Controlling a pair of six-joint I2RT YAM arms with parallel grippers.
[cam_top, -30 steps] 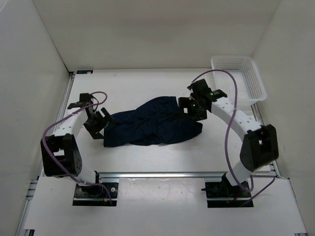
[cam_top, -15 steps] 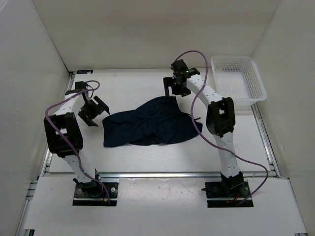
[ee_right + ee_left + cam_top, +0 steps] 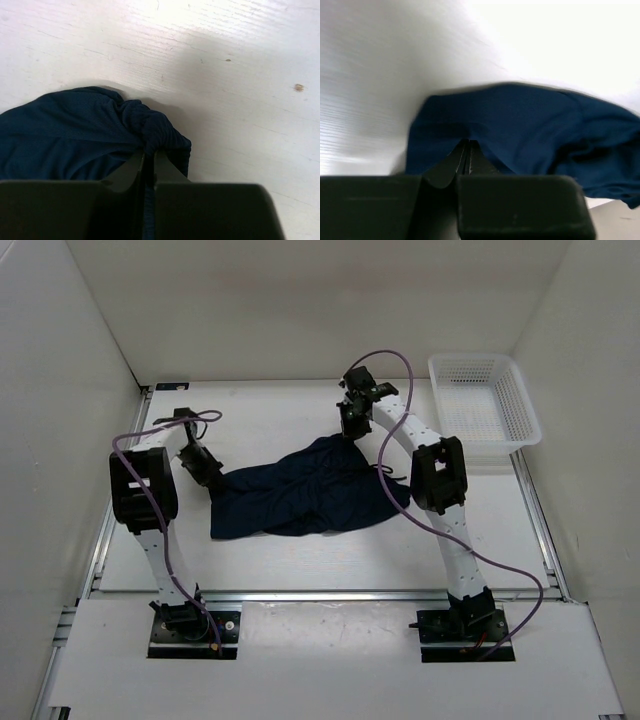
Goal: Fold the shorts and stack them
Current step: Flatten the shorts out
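At centre left, the left gripper (image 3: 212, 478) pinches the left edge of the shorts (image 3: 310, 495), which lie crumpled mid-frame on the table (image 3: 270, 415). The right gripper (image 3: 350, 430) clamps their upper corner, apparently gathered waistband. A white basket (image 3: 522, 400) sits upper right.

no readable text, label, brand or number shows on anything.

Two white arms (image 3: 458, 545) with black joints (image 3: 437, 474) trail looping purple cables (image 3: 383, 354)
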